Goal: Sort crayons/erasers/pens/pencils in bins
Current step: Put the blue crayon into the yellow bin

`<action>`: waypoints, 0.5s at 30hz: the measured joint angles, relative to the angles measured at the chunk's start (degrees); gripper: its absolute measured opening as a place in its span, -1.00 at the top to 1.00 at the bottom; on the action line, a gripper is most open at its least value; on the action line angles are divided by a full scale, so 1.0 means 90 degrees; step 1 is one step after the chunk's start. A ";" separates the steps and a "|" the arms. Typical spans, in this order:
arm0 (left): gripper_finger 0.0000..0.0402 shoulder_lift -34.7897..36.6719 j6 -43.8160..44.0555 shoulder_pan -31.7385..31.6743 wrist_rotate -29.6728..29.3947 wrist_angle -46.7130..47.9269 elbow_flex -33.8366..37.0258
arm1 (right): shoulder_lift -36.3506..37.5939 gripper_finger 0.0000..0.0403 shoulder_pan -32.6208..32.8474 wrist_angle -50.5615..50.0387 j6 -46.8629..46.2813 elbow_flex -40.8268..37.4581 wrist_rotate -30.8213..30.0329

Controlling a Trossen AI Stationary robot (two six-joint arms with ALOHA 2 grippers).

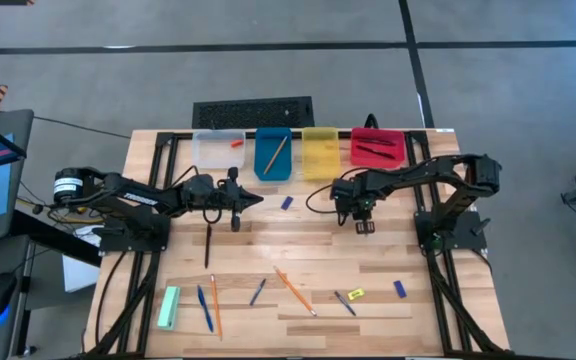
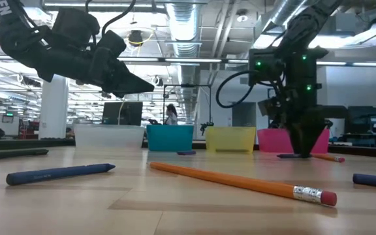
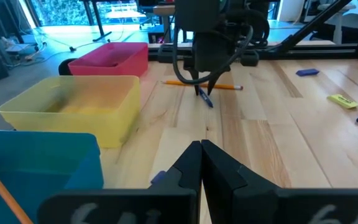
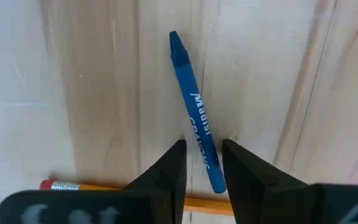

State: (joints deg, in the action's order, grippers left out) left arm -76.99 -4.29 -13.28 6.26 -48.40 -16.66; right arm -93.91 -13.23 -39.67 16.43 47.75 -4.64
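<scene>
Fingers of the right gripper straddle a blue wax crayon lying flat on the pale wooden table, parted, not clamped on it. A thin orange pencil with a red eraser tip lies just beside. The left gripper is clenched empty, hovering near the blue plastic bin and yellow plastic bin.

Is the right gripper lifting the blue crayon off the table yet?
No. The blue crayon lies flat on the table, with the right gripper straddling its lower end.
</scene>
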 joint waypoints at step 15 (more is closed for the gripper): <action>1.00 0.0000 0.0044 0.0000 0.0005 -0.0002 0.0002 | -0.0010 0.54 -0.0291 0.0101 0.0177 -0.0002 0.0325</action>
State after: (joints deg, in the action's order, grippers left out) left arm -76.99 -3.90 -13.28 6.30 -48.42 -16.64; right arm -94.00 -15.85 -38.76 18.02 47.72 -1.72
